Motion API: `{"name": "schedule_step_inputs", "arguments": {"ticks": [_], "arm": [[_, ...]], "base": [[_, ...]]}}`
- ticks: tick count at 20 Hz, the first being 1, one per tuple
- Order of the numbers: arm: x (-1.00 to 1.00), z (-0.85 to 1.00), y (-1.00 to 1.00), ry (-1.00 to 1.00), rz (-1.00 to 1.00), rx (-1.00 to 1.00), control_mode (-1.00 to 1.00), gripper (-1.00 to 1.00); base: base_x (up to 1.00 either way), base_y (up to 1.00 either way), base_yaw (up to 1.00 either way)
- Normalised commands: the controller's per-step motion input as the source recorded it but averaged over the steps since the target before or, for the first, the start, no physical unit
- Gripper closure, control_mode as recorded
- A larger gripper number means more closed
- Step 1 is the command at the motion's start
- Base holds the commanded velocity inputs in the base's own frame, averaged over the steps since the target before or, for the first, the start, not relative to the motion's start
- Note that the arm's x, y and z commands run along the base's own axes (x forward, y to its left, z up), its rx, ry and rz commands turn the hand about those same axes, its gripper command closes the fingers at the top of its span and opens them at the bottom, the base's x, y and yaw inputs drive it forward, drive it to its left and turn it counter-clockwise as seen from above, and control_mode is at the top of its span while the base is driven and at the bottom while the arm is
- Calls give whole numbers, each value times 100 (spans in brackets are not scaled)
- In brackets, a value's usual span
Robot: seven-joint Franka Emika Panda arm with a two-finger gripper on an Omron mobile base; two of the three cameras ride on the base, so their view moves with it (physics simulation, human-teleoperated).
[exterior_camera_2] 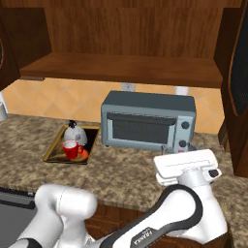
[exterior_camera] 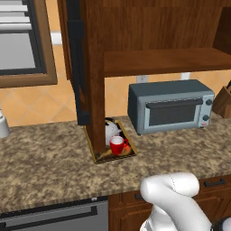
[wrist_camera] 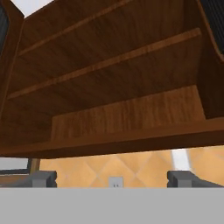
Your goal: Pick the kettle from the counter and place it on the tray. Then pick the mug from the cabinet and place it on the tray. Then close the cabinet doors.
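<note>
The gold-rimmed tray (exterior_camera: pixel 100 156) (exterior_camera_2: pixel 52 154) lies on the granite counter (exterior_camera: pixel 45 153) left of the toaster oven. On it stand the white-grey kettle (exterior_camera: pixel 111 129) (exterior_camera_2: pixel 75 132) and, in front of it, the red mug (exterior_camera: pixel 117 145) (exterior_camera_2: pixel 71 149). The cabinet (exterior_camera_2: pixel 121 68) hangs above with both doors swung open: the left door (exterior_camera: pixel 76 67) (exterior_camera_2: pixel 6 48) and the right door (exterior_camera_2: pixel 238 72). My gripper (wrist_camera: pixel 113 179) is open with nothing between its tips and looks up at the cabinet's underside and shelves (wrist_camera: pixel 122 113). The white hand (exterior_camera_2: pixel 188 167) hovers over the counter, right of the tray.
A grey toaster oven (exterior_camera: pixel 169 106) (exterior_camera_2: pixel 147 121) stands under the cabinet. A white cylinder (exterior_camera: pixel 2 124) is at the counter's far left, and a knife block (exterior_camera: pixel 223 101) at the right. The open left door hangs well above and to the left of the tray.
</note>
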Motion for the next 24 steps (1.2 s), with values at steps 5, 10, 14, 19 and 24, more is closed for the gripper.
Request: {"name": "schedule_step_inputs", "arguments": {"ticks": [5, 10, 14, 19, 24], "arm": [[5, -2, -47, 0, -3, 0, -100, -100], [4, 0, -42, 0, 0, 0, -100, -100], [3, 1, -32, 0, 0, 0, -100, -100], [-3, 18, -25, 0, 0, 0, -100, -100], [-11, 26, -16, 0, 0, -4, -100, -100]], "base": [[0, 0, 0], [0, 0, 0], [0, 0, 0], [0, 0, 0], [0, 0, 0]]}}
